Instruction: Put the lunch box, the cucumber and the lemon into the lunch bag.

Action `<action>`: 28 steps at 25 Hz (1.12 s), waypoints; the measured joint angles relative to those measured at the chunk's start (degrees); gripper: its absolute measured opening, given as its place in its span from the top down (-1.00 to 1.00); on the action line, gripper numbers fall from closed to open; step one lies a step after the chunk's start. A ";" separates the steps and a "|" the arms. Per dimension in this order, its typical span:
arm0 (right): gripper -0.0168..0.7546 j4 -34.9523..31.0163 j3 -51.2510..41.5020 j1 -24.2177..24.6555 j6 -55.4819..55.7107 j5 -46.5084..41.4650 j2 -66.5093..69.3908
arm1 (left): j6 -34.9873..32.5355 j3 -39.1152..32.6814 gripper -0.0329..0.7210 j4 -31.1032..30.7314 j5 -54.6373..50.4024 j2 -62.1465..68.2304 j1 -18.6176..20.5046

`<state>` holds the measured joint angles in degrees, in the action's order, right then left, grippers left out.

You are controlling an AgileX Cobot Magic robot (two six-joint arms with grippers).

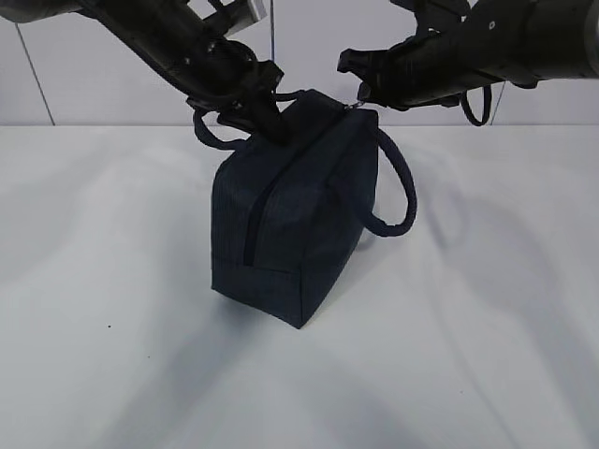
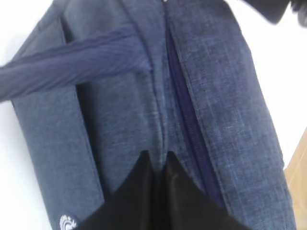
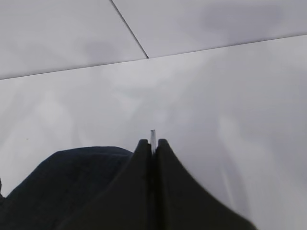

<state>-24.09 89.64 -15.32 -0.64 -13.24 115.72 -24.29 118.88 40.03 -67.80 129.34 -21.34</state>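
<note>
Navy fabric fills the middle of the exterior view: the lunch bag (image 1: pixel 295 220) stands on the white table (image 1: pixel 112 355), zipper line running from its near lower face up to the far top right. The left gripper (image 1: pixel 271 126) presses on the top left edge; the right gripper (image 1: pixel 360 101) sits at the zipper's top end, nearer the silver ring pull (image 1: pixel 353 106). Left wrist view: fingers pressed together, apparently pinching cloth just left of the closed zipper (image 2: pixel 189 129). Right wrist view: fingers clamped on the thin silver pull. Lunch box, cucumber and lemon appear nowhere; the bag's inside is hidden.
</note>
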 joint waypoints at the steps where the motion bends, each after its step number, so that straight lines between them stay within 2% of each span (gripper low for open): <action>1: 0.91 0.00 0.00 0.00 0.00 0.00 0.00 | 0.00 0.00 0.92 -0.70 -0.09 0.00 0.00; 6: 0.91 0.00 0.00 0.00 0.00 -0.49 0.00 | 0.93 0.12 0.93 -1.62 -0.31 0.00 0.00; 15: 0.91 0.34 0.89 0.00 -0.21 -0.24 -0.20 | 8.80 -1.75 0.93 -2.34 -0.53 -2.10 -0.49; 22: 0.91 0.36 0.89 -0.11 -0.47 -0.04 -0.20 | 9.46 -7.28 0.93 -2.34 -0.19 -6.60 -0.85; 28: 0.91 0.36 0.92 -0.35 -0.67 0.21 0.03 | 9.50 -7.89 0.93 -1.84 -0.19 -9.20 -0.98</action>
<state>-23.72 90.56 -15.67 -1.31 -13.03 115.75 -14.80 110.98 38.19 -67.99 120.15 -22.32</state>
